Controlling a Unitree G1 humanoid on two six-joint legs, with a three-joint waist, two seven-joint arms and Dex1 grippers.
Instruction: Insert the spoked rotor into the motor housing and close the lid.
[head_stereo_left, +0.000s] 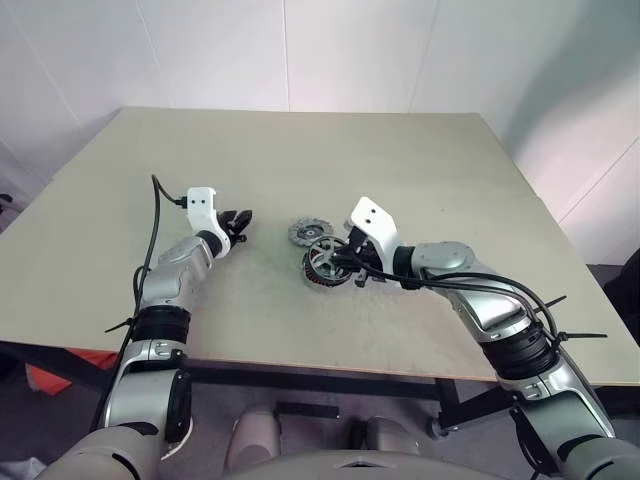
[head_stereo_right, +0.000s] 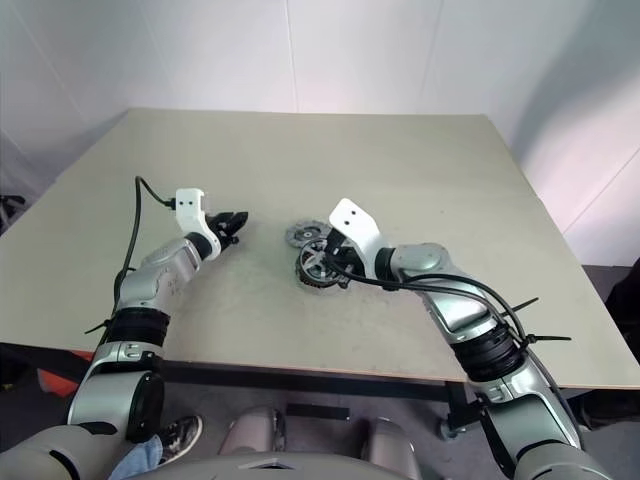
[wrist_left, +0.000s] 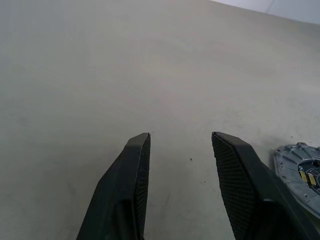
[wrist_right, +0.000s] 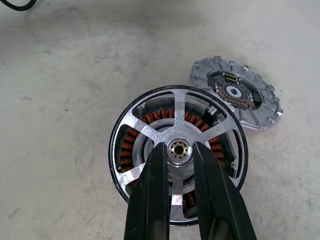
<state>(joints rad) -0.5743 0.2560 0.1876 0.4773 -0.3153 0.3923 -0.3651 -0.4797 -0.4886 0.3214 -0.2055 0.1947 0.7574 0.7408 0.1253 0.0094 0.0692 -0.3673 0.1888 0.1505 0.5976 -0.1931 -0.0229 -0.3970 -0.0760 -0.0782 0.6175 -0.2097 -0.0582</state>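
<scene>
Looking from the head, you find the spoked rotor (head_stereo_left: 326, 266) held over the motor housing (head_stereo_left: 311, 278), the lid (head_stereo_left: 307, 232) lying just beyond it, the left gripper (head_stereo_left: 239, 224) spread and empty. At the right wrist, the right gripper (wrist_right: 179, 150) pinches the rotor's hub; lid closure remains outstanding.

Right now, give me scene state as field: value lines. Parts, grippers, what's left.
spoked rotor: held over the motor housing, not yet seated, copper windings showing between spokes
lid: flat on the table beside the housing, not fitted
right gripper: fingers pinched on the rotor's central hub
left gripper: open, empty, over bare table, lid at its side
remaining: seat and release the rotor, fit the lid
</scene>
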